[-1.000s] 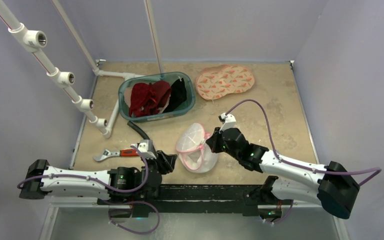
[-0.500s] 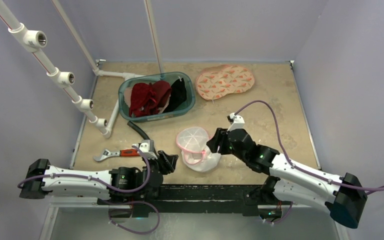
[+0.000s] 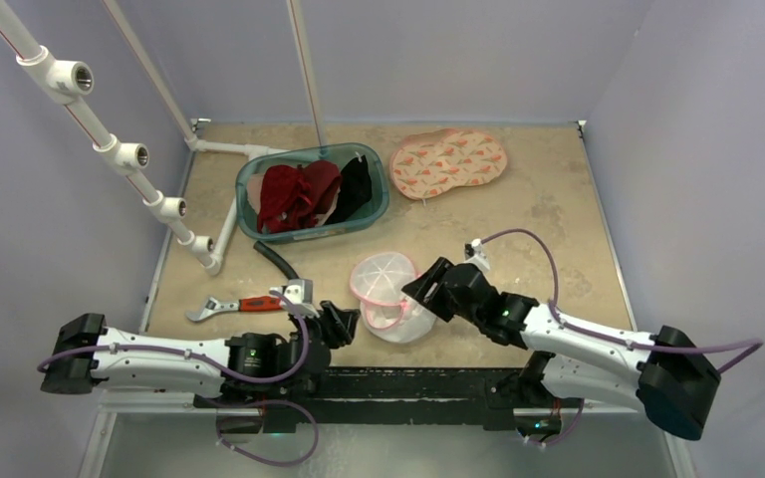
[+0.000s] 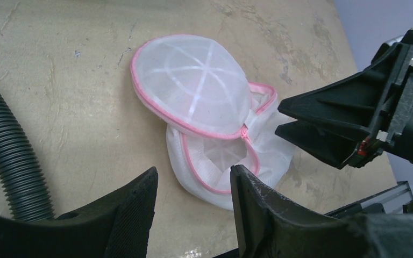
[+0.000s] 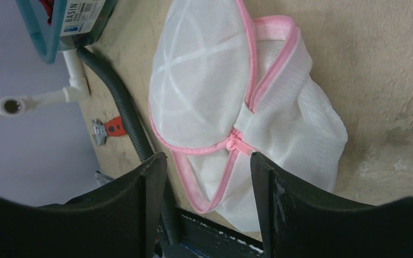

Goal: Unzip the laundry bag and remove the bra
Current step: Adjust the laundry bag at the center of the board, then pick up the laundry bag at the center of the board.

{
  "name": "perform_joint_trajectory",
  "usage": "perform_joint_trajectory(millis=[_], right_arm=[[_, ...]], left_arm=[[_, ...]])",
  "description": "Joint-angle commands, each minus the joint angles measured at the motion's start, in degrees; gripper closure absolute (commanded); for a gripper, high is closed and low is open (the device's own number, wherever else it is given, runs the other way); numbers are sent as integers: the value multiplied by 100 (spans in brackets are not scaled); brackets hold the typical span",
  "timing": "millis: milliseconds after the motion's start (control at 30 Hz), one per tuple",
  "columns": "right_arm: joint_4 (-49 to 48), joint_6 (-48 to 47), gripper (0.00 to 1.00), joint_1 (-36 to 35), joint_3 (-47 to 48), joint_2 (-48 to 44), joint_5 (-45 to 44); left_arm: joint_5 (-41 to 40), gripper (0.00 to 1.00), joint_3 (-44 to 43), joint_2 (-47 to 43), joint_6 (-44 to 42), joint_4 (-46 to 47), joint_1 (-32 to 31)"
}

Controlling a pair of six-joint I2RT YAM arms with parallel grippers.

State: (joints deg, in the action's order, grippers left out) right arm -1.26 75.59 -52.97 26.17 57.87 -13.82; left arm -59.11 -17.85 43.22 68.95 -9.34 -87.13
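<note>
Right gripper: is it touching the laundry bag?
Cannot tell. The right gripper is open over the laundry bag; the right wrist view shows neither contact nor a gap plainly.

We see soft, even overhead light, bright on the table (image 3: pixel 558 199); shadows are faint. The top view is sharp, wrist views softer up close.

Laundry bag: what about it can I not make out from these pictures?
- Contents: in both wrist views the white mesh of the laundry bag hides the inside, so no bra can be made out.
- Lower edge: partly covered by a finger of the right gripper in the right wrist view, and by a finger of the left gripper in the left wrist view.
- Zipper pull: too small to see in the top view.
</note>
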Motion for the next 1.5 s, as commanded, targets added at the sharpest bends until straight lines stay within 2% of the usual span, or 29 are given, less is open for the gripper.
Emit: perform_joint_trajectory(millis=[0,133,267,733,867,1033,1133,1467], right_arm=[[-369,873,38,-21,-84,435,-21],[-676,747,38,-23,-221,839,203],[-896,238,38,101,-186,1168,207],[-1537,-3148,37,433,630,2136,373],[-1333,-3822,32,433,1009,2212,311],[-540,-3737,29,431,1308,1503,-67],[-287,-3520,31,433,1457,1263,-225],[53,-2739,44,251,1838,2261,88]], left_arm=[[-12,49,98,71,-64,414,-5],[-4,48,170,202,-444,833,-5],[121,38,337,408,-619,1426,-1],[390,38,985,645,-328,2309,0],[429,38,1014,886,-361,2537,2],[424,38,976,849,-455,2506,3],[334,38,985,684,-461,2401,-4],[173,39,899,411,-50,1748,-1]])
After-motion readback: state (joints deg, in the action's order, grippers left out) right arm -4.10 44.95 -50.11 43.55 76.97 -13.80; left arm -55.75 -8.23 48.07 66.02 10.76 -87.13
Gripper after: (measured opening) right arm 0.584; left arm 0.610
